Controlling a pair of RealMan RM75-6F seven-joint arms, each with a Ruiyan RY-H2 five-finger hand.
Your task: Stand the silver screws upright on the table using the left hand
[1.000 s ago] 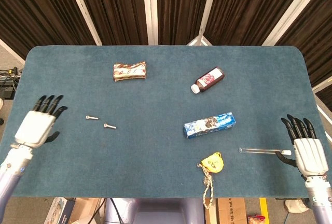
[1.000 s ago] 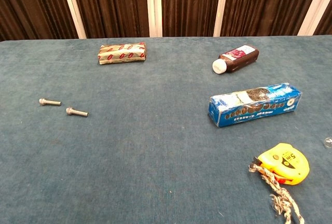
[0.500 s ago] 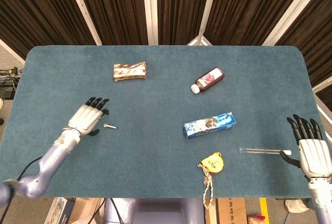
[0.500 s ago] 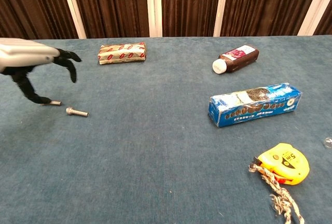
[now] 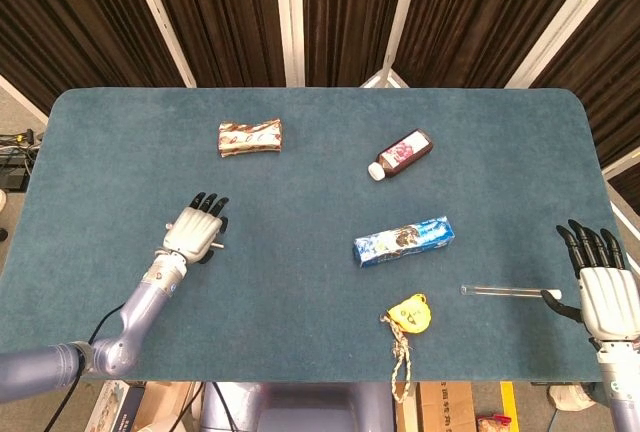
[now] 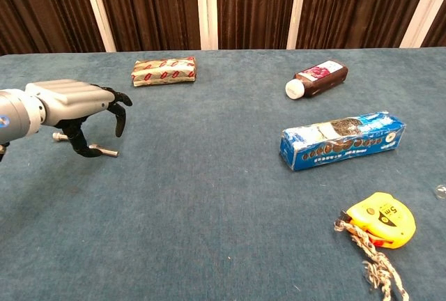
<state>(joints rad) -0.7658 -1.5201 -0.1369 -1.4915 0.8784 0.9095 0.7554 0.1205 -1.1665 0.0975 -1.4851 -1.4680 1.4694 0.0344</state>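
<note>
At the near edge of the table (image 5: pixel 300 352), toward the robot's right, lies a yellow tape measure (image 6: pixel 382 219) with a frayed cord (image 6: pixel 369 259) trailing toward the rim. A thin clear rod (image 5: pixel 505 292) lies beside the right hand (image 5: pixel 605 292), which hovers over the table's right edge with fingers straight, slightly apart and holding nothing.

Further in on the left side, the left hand (image 6: pixel 73 102) hovers palm-down over the two silver screws. Its fingers are curled downward and apart. The thumb tip reaches the head end of the nearer screw (image 6: pixel 104 151), but no grip is closed on it; whether the tip touches it cannot be told. The farther screw (image 6: pixel 60 136) shows only partly behind the fingers. Both screws lie flat on their sides.

Task status, as judged: no screw is upright yet. Both remain to be picked up, turned and set on their heads. The step in hand appears to be the approach and first pinch on the nearer screw.

Mid-table on the right lies a blue cookie box (image 6: pixel 343 140). Beyond it lies a dark bottle (image 6: pixel 317 79) with a white cap. At far left lies a wrapped snack bar (image 6: pixel 164 70).

Clearance: the screws lie well apart from every other object, with bare cloth on all sides. The left table edge is near enough that a dropped screw could roll toward it. The snack bar is the closest obstacle and lies well beyond the working zone.
</note>
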